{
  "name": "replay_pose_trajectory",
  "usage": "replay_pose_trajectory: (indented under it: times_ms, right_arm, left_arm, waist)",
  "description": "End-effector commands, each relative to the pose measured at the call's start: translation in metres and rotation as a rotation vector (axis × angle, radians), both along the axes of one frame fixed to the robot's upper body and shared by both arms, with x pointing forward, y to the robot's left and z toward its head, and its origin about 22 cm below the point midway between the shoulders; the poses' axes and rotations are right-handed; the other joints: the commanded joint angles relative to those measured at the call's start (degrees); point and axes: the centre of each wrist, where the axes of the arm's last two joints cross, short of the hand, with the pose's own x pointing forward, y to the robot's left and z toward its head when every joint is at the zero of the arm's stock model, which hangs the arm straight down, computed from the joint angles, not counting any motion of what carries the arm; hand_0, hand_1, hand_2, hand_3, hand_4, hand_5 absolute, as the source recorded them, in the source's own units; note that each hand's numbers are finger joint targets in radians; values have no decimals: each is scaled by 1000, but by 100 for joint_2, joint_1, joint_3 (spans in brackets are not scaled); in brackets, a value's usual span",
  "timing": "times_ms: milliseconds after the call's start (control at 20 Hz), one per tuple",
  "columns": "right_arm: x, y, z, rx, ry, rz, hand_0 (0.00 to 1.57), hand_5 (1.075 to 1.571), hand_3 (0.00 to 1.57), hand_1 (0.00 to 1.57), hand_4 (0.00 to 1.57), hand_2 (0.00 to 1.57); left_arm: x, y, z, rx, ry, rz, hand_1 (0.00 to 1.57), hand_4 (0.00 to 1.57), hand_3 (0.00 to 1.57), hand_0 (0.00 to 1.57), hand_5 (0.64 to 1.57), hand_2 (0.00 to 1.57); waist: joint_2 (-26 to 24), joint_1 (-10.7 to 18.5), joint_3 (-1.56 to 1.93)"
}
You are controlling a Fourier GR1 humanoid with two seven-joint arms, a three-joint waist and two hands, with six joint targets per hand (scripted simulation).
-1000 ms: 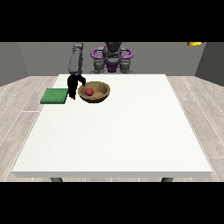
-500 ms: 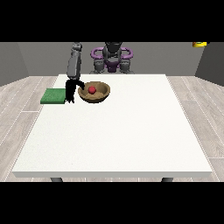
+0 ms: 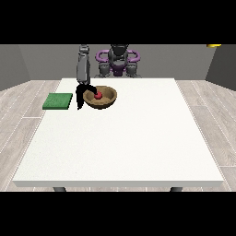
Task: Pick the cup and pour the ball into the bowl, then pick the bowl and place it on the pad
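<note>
The black hand (image 3: 82, 94) at the view's left covers the left rim of the wooden bowl (image 3: 105, 98), and its fingers are too small to read. The table (image 3: 138, 138) hides the robot's lower body. The yellow object (image 3: 213, 45) far right is cut off.

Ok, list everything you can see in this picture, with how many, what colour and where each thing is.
table: one, white, fills the middle of the view
bowl: one, brown, far left part of the table
ball: one, red, inside the bowl
pad: one, green, flat at the table's left edge, apart from the bowl
yellow thing: one, top right corner, cut off, cannot tell what it is
robot body: one, grey and purple, behind the table's far edge
hand at the view's left: one, black, at the bowl's left rim
other hand: not visible
</note>
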Motion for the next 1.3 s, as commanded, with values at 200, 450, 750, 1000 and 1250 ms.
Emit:
replay_pose_trajectory:
  times_ms: [200,450,750,1000,1250]
  right_arm:
    - [-34,-29,-33,-135,291,-167,1571,1470,1545,1571,913,1571]
    - [-45,-68,-26,-253,349,-236,1571,1525,1413,1571,922,1571]
    - [-9,-81,25,-396,417,-227,1571,1546,1248,1571,1012,1571]
    - [18,-88,74,-439,497,-120,1571,1558,1025,1571,1044,1571]
    - [26,-111,111,-513,485,-125,1571,1563,724,1571,1050,1571]
  left_arm:
    - [-9,8,34,-2,-94,-55,0,1024,0,0,1537,0]
    - [-9,14,10,-20,-58,-31,0,1112,0,0,1519,0]
    - [-5,34,-10,-49,73,26,0,1186,0,0,1526,0]
    - [-27,78,-62,-71,132,140,0,1199,0,0,1539,0]
    - [-37,95,-58,-48,115,181,0,1203,0,0,1540,0]
  waist:
    - [541,301,66]
    - [383,298,52]
    - [-351,-127,47]
    - [-689,-621,57]
    - [-672,-843,64]
